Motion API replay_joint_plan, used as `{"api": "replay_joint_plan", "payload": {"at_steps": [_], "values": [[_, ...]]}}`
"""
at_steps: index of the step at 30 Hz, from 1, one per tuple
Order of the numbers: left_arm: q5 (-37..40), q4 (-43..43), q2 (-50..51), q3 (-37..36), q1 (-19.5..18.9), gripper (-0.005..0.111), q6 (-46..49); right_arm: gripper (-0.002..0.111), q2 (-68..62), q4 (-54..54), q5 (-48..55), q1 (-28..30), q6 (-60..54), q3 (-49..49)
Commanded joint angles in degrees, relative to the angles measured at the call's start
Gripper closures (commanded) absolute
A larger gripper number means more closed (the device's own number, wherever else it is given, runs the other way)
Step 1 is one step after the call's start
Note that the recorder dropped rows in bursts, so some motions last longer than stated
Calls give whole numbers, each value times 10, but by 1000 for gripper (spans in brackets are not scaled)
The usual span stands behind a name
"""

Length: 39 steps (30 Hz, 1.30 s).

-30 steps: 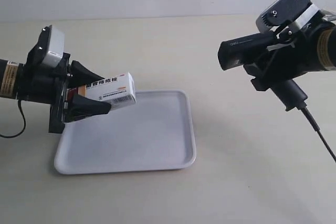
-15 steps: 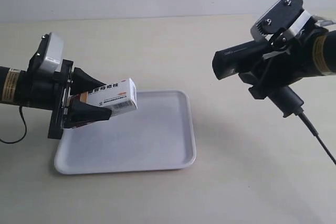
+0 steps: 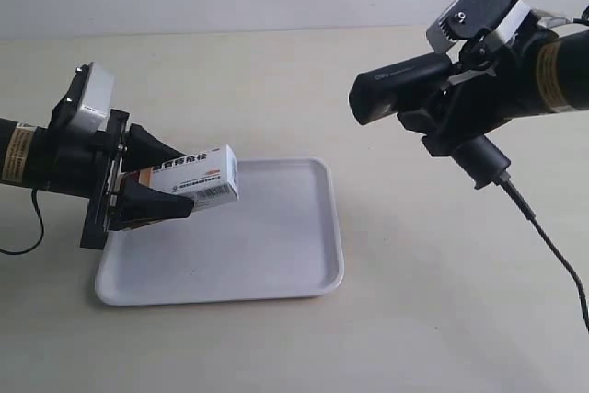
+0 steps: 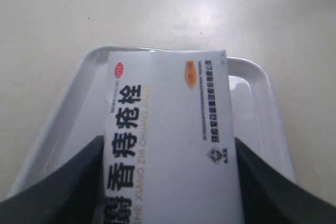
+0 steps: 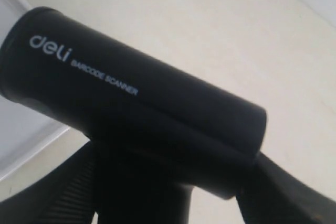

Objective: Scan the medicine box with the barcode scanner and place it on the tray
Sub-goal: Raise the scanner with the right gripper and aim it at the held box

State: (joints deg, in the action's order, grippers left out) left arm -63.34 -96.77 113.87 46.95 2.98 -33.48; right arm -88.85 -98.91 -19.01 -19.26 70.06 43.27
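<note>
Clamped on the box (image 3: 191, 177), the left gripper (image 3: 156, 181) holds it from both sides above the far-left corner of the tray (image 3: 276, 264), at the exterior view's left. From the left wrist, the box (image 4: 168, 140) shows its white face with dark printed characters, sitting between two dark fingers (image 4: 63, 182), and the tray's rim (image 4: 262, 93) curves behind it. That tray lies flat on the pale table (image 3: 414, 319), with the box held clear of its surface.

Further right, well apart from the box, the right gripper (image 3: 460, 103) grips the black scanner (image 3: 405, 89) up in the air, head aimed toward the box. Its cable (image 3: 543, 236) trails down from the handle to the table. Seen from the right wrist, the scanner's head (image 5: 131, 93) fills the frame, carrying the white lettering "deli BARCODE SCANNER", with a strip of tray (image 5: 21, 129) below it.
</note>
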Motion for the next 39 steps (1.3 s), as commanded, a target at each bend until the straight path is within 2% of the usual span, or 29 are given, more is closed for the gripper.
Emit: {"api": "replay_joint_plan", "payload": {"at_steps": [1, 16, 20, 23, 26, 30, 39], "values": [[-1, 2, 1, 4, 0, 107, -4, 108, 14, -10, 3, -1, 5, 6], [3, 33, 1, 4, 0, 107, -40, 108, -50, -10, 10, -1, 20, 5], [25, 41, 1, 4, 19, 107, -50, 108, -52, -10, -46, -1, 20, 5], [57, 43, 1, 4, 52, 107, -56, 108, -52, -10, -52, -3, 20, 5], [87, 58, 1, 4, 80, 107, -57, 108, -53, -10, -22, -27, 20, 5], [55, 61, 1, 4, 84, 107, -58, 108, -63, -10, 67, -54, 20, 5], [60, 65, 1, 4, 84, 107, -56, 108, -70, -10, 68, -54, 64, -17]]}}
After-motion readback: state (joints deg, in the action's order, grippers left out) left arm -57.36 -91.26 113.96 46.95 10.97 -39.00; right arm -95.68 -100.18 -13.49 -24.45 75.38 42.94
